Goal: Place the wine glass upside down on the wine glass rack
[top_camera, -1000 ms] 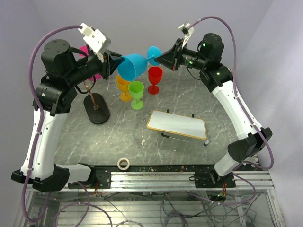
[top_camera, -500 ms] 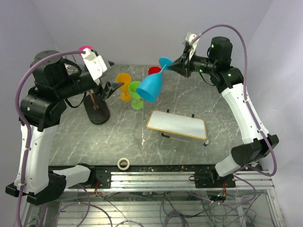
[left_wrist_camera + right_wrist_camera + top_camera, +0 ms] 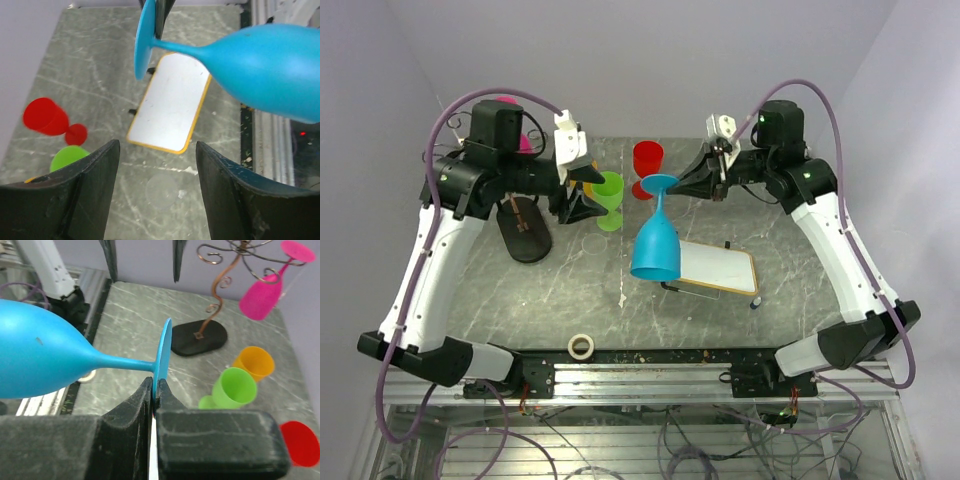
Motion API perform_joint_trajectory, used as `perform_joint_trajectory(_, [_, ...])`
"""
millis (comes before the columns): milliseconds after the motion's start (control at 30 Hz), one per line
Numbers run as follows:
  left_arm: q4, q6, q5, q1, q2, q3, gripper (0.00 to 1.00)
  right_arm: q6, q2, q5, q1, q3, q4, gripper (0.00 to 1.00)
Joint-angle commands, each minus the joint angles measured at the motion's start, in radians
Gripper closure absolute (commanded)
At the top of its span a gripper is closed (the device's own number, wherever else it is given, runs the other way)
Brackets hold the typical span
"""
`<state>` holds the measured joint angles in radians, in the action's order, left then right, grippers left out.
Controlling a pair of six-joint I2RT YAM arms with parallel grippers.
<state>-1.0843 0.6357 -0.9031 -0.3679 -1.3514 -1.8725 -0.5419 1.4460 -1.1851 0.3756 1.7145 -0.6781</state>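
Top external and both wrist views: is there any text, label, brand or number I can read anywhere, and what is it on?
No readable text in any view.
The white board is blank.
The blue wine glass, held at its foot by the right pincer, bears no mark or label.
No lettering shows on anything else.

I am working in a robotics lab cell, not a home. Bare pale walls [image 3: 620, 60] box in a grey marble-look tabletop [image 3: 570, 290]. An aluminium rail [image 3: 650, 378] along its near edge carries the left arm [image 3: 425, 270] and right arm [image 3: 840, 260]. Purple cable hoses [image 3: 800, 83] loop overhead and loose wires [image 3: 670, 440] tangle below. A wine glass rack [image 3: 525, 238] and plastic goblets [image 3: 608, 200] stand among the hardware.
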Motion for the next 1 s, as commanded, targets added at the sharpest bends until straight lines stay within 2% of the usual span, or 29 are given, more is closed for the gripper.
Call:
perform_joint_trajectory(0, [0.087, -0.075, -0.152, -0.039, -0.017, 0.032, 0.29, 0.124, -0.006, -0.159, 0.007, -0.054, 0.123, 1.00])
perform_joint_trajectory(133, [0.149, -0.149, -0.192, -0.069, -0.050, 0.039, 0.34, 0.206, 0.005, -0.183, 0.023, -0.072, 0.198, 1.00])
perform_joint_trajectory(333, [0.208, -0.218, -0.193, -0.105, -0.096, 0.031, 0.40, 0.198, 0.029, -0.182, 0.056, -0.054, 0.192, 1.00])
perform_joint_trajectory(533, [0.218, -0.223, -0.191, -0.118, -0.121, 0.018, 0.44, 0.152, 0.038, -0.179, 0.066, -0.047, 0.153, 1.00])
perform_joint_trajectory(833, [0.216, -0.220, -0.211, -0.134, -0.130, 0.035, 0.66, 0.148, 0.049, -0.150, 0.070, -0.045, 0.161, 1.00])
perform_joint_trajectory(967, [0.225, -0.229, -0.204, -0.137, -0.129, 0.042, 0.85, 0.152, 0.052, -0.146, 0.071, -0.045, 0.169, 1.00])
